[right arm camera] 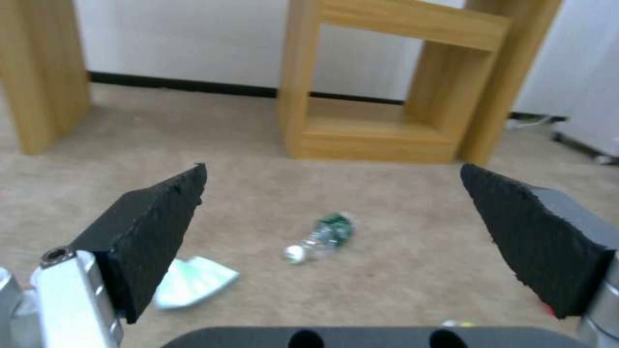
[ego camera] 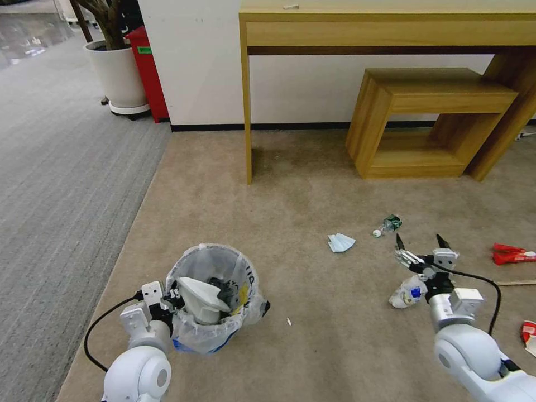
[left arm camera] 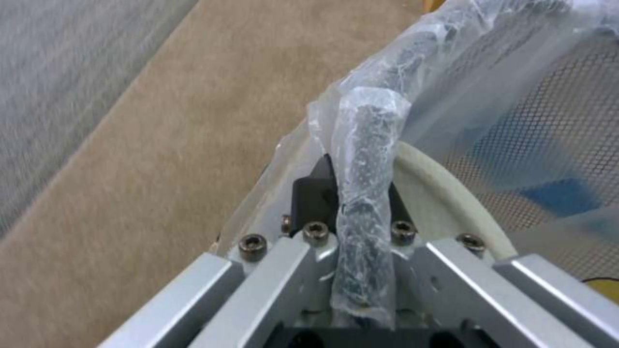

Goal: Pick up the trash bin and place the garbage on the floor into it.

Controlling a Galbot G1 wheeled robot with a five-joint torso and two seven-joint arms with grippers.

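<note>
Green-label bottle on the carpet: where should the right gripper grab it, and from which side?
Judging by its pose, grip the bottle across its clear mid-body, from above. It lies on its side on the carpet, cap end nearest the robot, with bare floor around it. The right gripper is open, short of it.

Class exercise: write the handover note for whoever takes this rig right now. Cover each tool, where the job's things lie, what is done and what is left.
Left tool: shut on the trash bin rim.
Right tool: open, empty, above the floor, facing the bottle.
Done: a white slipper and other litter sit in the bin.
Left on the carpet: bottle, blue face mask, crumpled wrapper, red packet.
</note>
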